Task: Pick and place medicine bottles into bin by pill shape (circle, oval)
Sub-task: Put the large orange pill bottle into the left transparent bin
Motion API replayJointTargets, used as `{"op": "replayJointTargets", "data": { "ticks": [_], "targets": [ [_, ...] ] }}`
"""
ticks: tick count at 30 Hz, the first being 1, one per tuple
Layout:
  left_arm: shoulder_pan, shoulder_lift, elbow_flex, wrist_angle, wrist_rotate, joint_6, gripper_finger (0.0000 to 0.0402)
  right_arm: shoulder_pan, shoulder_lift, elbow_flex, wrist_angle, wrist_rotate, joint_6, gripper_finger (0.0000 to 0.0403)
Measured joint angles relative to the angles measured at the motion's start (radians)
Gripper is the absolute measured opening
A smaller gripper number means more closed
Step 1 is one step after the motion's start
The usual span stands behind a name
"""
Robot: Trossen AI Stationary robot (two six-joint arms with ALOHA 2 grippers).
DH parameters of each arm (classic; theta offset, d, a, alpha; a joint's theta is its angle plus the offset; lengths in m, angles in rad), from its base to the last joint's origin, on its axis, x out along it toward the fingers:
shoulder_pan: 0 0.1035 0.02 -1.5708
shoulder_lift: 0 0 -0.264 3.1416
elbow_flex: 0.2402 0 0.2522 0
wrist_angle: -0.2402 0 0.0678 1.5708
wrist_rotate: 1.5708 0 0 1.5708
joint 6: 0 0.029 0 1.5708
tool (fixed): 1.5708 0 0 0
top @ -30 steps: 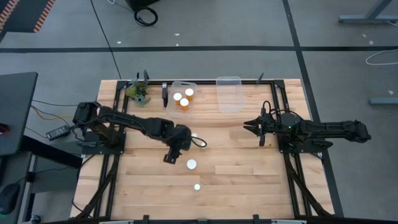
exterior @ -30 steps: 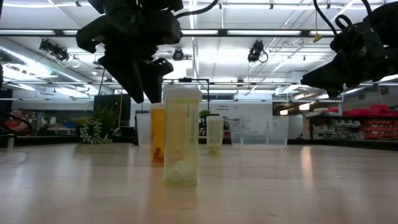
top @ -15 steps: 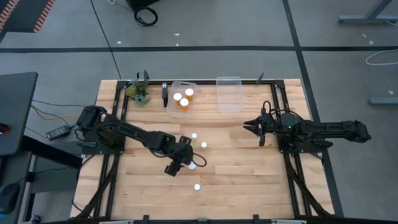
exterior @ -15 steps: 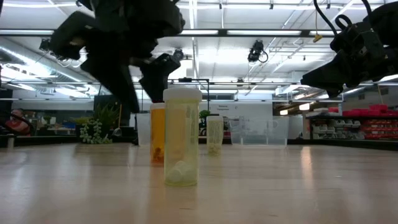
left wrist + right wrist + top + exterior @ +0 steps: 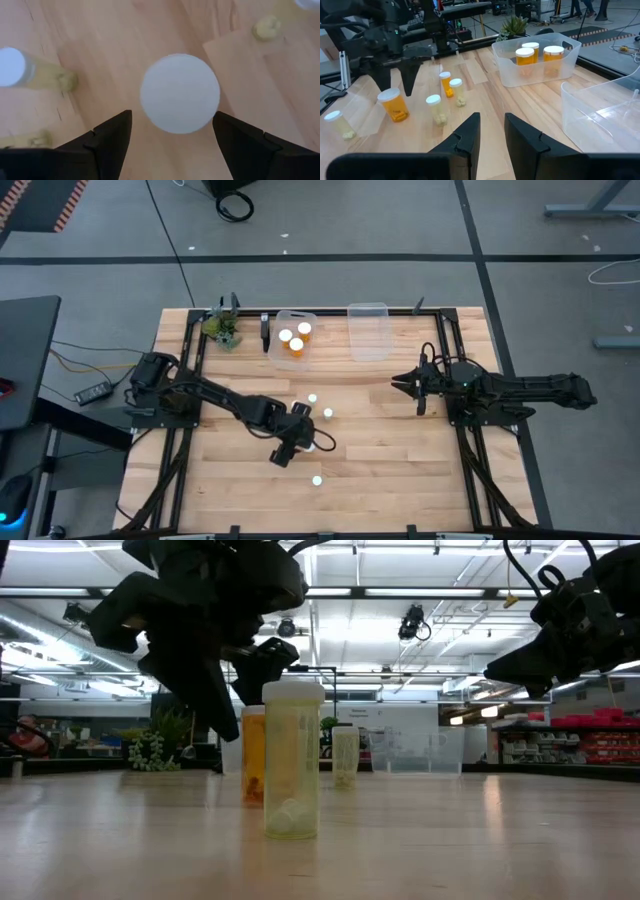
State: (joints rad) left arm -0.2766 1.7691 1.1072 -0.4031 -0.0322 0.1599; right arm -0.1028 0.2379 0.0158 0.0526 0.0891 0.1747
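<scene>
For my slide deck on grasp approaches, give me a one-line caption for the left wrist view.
Open left end effector poised directly above a white-capped medicine bottle standing on the wooden table.
</scene>
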Motion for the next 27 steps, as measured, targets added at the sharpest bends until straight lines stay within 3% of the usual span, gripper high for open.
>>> {"op": "replayJointTargets", "data": {
  "ticks": [20, 27],
  "targets": [
    [-0.014, 0.072, 0.000, 0.126, 0.004, 0.006, 0.0287, 0.000, 0.000, 0.000, -0.005, 0.000, 0.000, 0.0095],
    [-0.013, 0.072, 0.000, 0.130, 0.003, 0.006, 0.0266, 0.000, 0.000, 0.000, -0.005, 0.000, 0.000, 0.0095]
  ]
}}
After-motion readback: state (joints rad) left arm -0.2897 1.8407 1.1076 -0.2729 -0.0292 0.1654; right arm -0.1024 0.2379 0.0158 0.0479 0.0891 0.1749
